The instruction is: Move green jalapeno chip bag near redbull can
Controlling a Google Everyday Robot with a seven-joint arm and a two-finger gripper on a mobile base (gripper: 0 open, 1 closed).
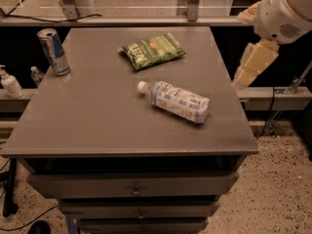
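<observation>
The green jalapeno chip bag (153,50) lies flat at the back middle of the grey table (97,121). The redbull can (53,51) stands upright at the table's back left corner, well apart from the bag. My gripper (252,66) hangs off the table's right edge, level with the bag and clear of it, below the white arm housing (285,11) at the top right. It holds nothing that I can see.
A clear plastic bottle with a white cap (174,101) lies on its side in the middle of the table, right of centre. A white pump bottle (9,83) and a small bottle (35,75) stand on a ledge left of the table. Drawers sit below the tabletop.
</observation>
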